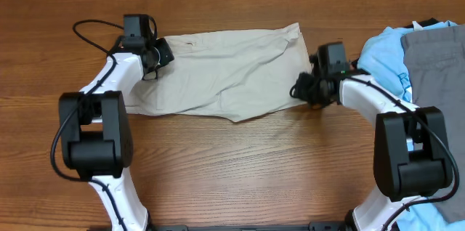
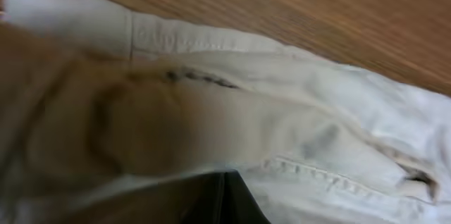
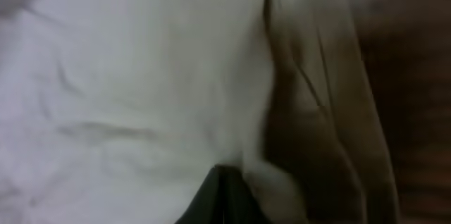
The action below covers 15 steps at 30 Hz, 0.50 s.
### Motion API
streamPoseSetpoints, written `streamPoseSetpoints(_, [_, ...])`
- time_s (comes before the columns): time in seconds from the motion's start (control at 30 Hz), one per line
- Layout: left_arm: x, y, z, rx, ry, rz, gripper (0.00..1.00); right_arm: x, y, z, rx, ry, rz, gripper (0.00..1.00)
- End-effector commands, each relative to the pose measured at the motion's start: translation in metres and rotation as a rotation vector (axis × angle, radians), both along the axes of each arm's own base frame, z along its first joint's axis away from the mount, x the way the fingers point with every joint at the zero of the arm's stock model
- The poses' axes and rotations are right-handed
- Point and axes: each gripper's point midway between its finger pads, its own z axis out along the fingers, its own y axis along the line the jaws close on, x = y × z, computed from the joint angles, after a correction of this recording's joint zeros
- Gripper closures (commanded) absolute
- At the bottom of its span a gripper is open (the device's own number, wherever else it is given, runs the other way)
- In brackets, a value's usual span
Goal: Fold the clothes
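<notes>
Beige cotton shorts [image 1: 225, 71] lie spread lengthwise across the middle of the wooden table [image 1: 240, 165], mostly flat, creased toward the right end. We judge the task to be at its gripping stage: the shorts are already folded in half, and an arm stands at each end of the garment. The left pincer [image 1: 154, 55] sits on the left end, and the right pincer [image 1: 304, 87] is at the lower right corner. In both wrist views cloth fills most of the frame, and the finger tips show at the bottom. Only a dark left finger [image 2: 229, 199] and a dark right finger [image 3: 220, 197] show against the fabric. Both pincers are clenched. The next move calls for a confirmed hold at both ends, then an even lift. A blue T-shirt [image 1: 381, 57] and a grey garment [image 1: 436, 64] lie apart at the right edge.
</notes>
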Motion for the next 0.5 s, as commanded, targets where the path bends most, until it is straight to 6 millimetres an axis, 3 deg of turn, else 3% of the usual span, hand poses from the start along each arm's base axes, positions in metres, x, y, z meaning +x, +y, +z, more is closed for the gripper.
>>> streamPoseSetpoints(0.0, [-0.004, 0.004, -0.033, 0.045, 0.049, -0.007, 0.96, -0.025, -0.037, -0.028, -0.165, 0.070, -0.121, 0.96])
streamPoseSetpoints(0.2, [-0.002, 0.020, -0.052, 0.117, 0.060, 0.036, 0.96, -0.073, -0.066, -0.047, -0.221, 0.258, -0.335, 0.96])
streamPoseSetpoints(0.23, [0.000, 0.022, -0.050, 0.128, 0.048, 0.041, 0.96, -0.089, -0.072, -0.049, -0.233, 0.325, -0.398, 0.96])
streamPoseSetpoints(0.33, [0.007, 0.022, -0.046, 0.125, 0.021, 0.041, 0.96, -0.110, -0.080, -0.049, -0.252, 0.417, -0.446, 0.96])
streamPoseSetpoints(0.47, [0.015, 0.011, -0.035, 0.083, -0.008, -0.005, 0.96, -0.127, -0.089, -0.048, -0.283, 0.484, -0.463, 0.96])
